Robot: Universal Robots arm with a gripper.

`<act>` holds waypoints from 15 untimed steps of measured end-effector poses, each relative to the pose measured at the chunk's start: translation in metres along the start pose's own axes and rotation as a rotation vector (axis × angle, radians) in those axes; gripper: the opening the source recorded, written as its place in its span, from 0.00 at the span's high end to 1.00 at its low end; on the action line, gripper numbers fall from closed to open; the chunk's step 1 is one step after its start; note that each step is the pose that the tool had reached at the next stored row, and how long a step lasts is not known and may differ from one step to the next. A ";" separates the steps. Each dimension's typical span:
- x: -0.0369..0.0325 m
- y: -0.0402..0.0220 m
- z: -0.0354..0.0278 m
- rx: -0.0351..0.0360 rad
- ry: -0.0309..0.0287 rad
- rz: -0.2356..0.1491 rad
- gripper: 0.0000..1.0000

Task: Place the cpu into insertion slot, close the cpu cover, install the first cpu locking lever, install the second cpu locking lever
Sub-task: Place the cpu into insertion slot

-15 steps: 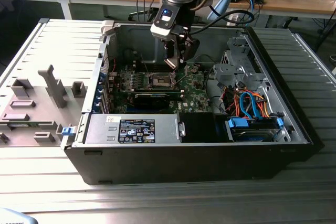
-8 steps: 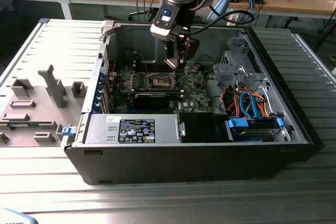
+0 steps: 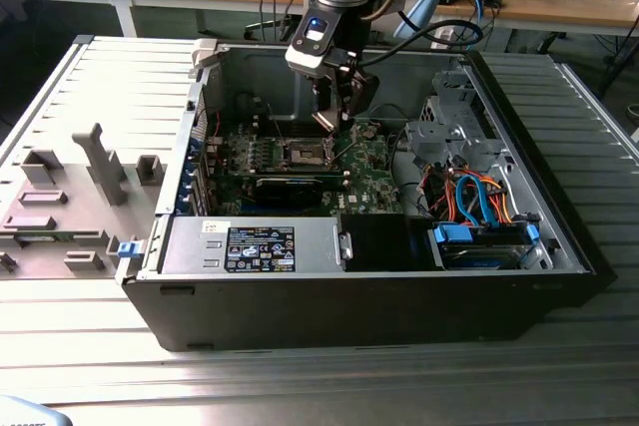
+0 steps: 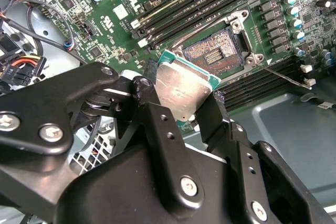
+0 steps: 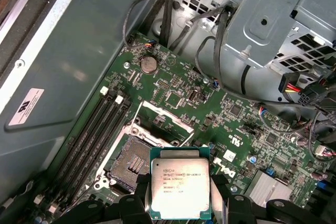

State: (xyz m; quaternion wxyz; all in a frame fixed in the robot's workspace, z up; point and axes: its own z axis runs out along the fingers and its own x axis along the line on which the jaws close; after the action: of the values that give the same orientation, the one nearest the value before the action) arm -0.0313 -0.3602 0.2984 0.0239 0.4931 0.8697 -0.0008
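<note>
gripper (image 4: 184,109): closed on the cpu (image 4: 181,92), black fingers (image 4: 152,103) pinching two opposite edges; metal lid facing out, chip tilted rather than flat.
cpu, first wrist view: cpu (image 5: 180,187) held between the finger tips, just beside the insertion slot (image 5: 134,162), not yet over it.
insertion slot, second wrist view: insertion slot (image 4: 215,52) empty, contact field exposed, nothing seated.
cpu cover: cpu cover (image 5: 164,123) swung up off the slot, standing open on the same side as the chip.
locking lever: one thin wire lever (image 4: 286,75) lying loose across the memory slots near the slot, unlatched.
exterior view: gripper (image 3: 337,119) low inside the open PC case (image 3: 359,296), above the motherboard (image 3: 374,182), close to the insertion slot (image 3: 308,154).
step in hand: judged as placing the chip; none of the four steps done.
doing it well: level the chip parallel to the slot before descent; square its edges to the slot frame; match corner orientation; lower straight, no sliding across the contacts; release without pressing down.
risk: tilted entry likely to bend contacts; raised cover close enough to snag a finger.
</note>
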 end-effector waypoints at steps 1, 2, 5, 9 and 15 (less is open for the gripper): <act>0.0000 0.0000 0.0001 0.0001 0.0000 0.001 0.45; 0.0000 0.0000 0.0001 0.0001 0.0000 0.002 0.45; 0.0000 0.0000 0.0002 0.0002 -0.0001 0.004 0.45; 0.0000 0.0000 0.0004 0.0003 -0.0001 0.007 0.45; 0.0000 0.0000 0.0008 0.0007 -0.0003 0.015 0.45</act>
State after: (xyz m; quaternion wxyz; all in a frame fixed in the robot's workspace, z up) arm -0.0313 -0.3602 0.2976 0.0239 0.4995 0.8660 -0.0010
